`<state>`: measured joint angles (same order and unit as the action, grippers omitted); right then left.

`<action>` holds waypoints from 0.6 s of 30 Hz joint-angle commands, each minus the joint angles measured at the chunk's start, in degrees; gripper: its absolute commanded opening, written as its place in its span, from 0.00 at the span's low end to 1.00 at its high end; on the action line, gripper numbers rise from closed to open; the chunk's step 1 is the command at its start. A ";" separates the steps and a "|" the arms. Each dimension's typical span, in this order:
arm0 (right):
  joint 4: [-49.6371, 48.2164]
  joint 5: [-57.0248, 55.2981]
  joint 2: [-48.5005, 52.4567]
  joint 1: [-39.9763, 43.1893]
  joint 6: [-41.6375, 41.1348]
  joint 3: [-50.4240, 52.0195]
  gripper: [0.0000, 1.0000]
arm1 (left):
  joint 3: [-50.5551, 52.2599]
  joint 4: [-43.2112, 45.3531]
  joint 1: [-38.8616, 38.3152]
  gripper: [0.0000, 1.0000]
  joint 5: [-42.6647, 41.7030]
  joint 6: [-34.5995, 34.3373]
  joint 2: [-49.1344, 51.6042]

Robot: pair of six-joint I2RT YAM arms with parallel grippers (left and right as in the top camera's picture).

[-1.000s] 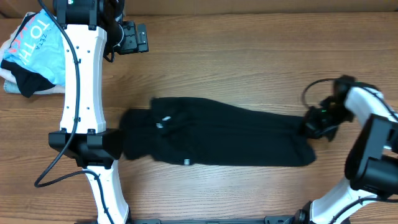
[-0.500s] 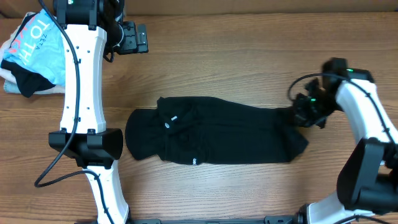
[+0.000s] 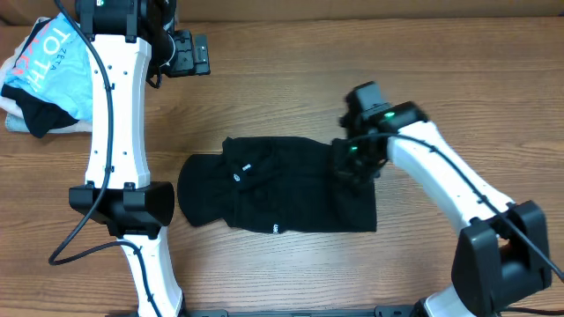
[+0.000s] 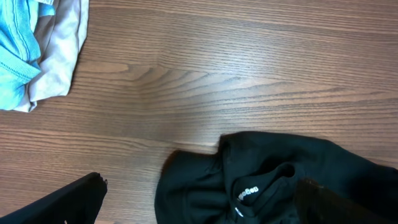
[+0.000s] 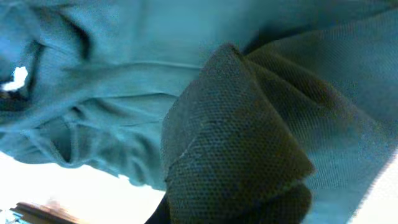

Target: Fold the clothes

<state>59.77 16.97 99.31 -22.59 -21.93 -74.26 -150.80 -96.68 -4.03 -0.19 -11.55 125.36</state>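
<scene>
The black shirt (image 3: 273, 189) lies across the middle of the wooden table, its right end doubled back over itself. A small white mark (image 3: 248, 166) shows near its collar. My right gripper (image 3: 353, 164) is shut on the shirt's lifted right end, above the right part of the shirt. In the right wrist view a bunched fold of dark fabric (image 5: 249, 162) fills the space at the jaws and hides the fingers. My left gripper (image 3: 188, 54) hangs open at the back left, apart from the shirt. Its wrist view shows the collar label (image 4: 249, 191) between its two dark fingers (image 4: 71, 200).
A light blue garment with lettering (image 3: 53, 62) lies on a pile with a beige garment (image 3: 16, 121) at the table's back left corner; both show in the left wrist view as blue cloth (image 4: 15, 50) and beige cloth (image 4: 59, 56). The left arm's elbow is beside the shirt's left end.
My right gripper has swung left and towards the back, carrying the shirt's right end over its middle, so the shirt lies shorter. The left arm has not moved.
</scene>
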 commanded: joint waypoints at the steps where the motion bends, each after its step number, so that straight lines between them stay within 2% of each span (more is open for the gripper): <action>1: -2.64 -0.59 -0.87 -3.10 -6.38 -1.14 0.15 | -0.79 -0.11 -0.09 1.00 0.79 1.31 -1.27; 3: -3.98 -0.20 -0.87 -4.46 -6.62 -1.14 0.28 | -0.79 -0.11 -0.09 1.00 0.76 1.29 -1.27; 5: -4.96 0.87 -0.87 -5.53 -6.49 -1.14 0.34 | -0.79 -0.11 -0.11 1.00 0.76 1.31 -1.27; 11: -4.74 6.32 -1.07 -5.73 -3.45 -2.45 0.38 | -0.74 -0.13 -0.11 1.00 0.50 1.75 -1.27; 14: -0.81 5.68 -1.77 -4.46 -0.44 -5.14 0.40 | -0.74 -0.13 -0.11 1.00 -2.38 4.28 -1.31; 18: 4.87 0.61 -2.99 -3.08 -0.28 -8.20 0.42 | -0.74 -0.13 -0.09 1.00 -7.65 6.40 -1.79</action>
<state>61.89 21.39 99.24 -27.03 -23.94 -78.72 -150.80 -96.68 -4.03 -2.28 -8.71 125.36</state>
